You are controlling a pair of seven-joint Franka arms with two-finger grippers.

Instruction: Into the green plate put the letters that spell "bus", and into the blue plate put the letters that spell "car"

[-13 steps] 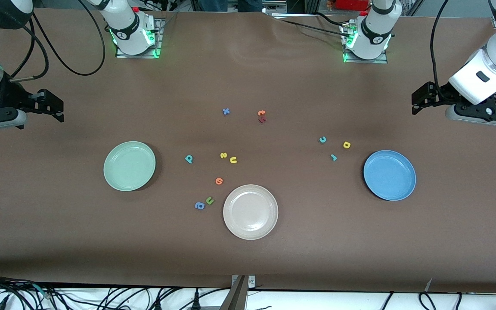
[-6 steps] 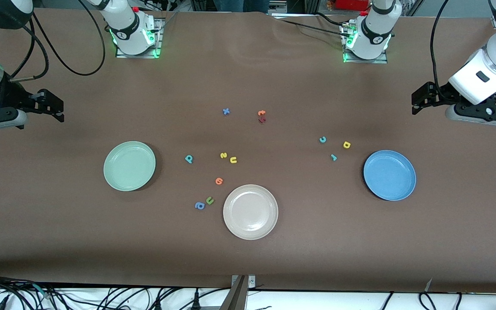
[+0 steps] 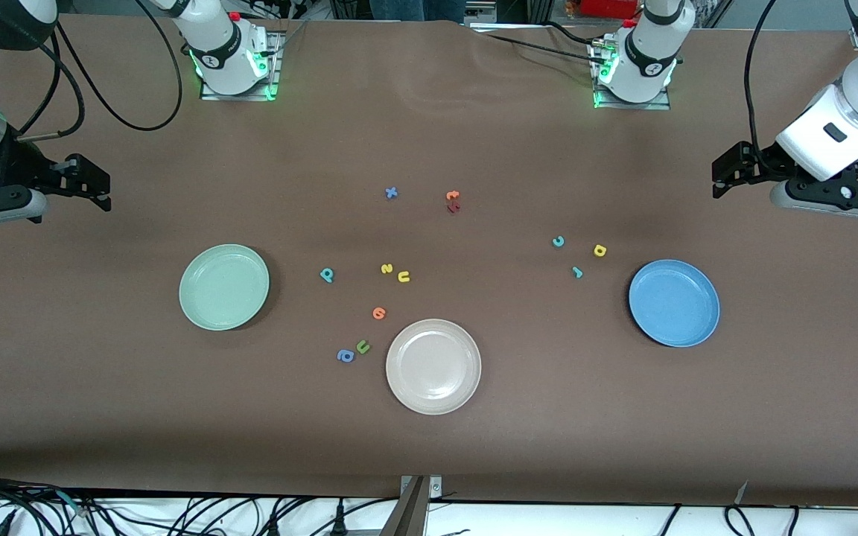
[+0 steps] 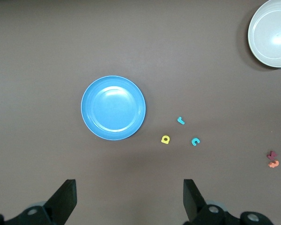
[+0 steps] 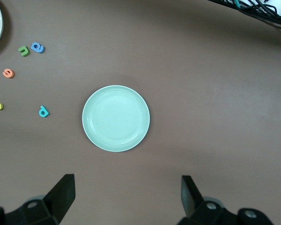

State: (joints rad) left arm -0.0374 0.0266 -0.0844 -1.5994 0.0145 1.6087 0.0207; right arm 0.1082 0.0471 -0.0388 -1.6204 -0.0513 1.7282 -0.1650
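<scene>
Jaws: both agape, empty | green plate [image 3: 224, 286]: round, smooth, empty

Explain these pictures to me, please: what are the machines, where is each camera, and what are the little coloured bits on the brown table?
Two robot arms stand at a table. One picture looks down from a high camera facing them; the other two come from cameras on the arms' wrists. The left gripper hangs open above the blue plate; the right gripper hangs open above the green plate. Neither holds anything. A beige-white plate lies between them. The bits are foam letters: teal b, orange s, yellow u, teal c, yellow a, teal r, plus spares.
</scene>
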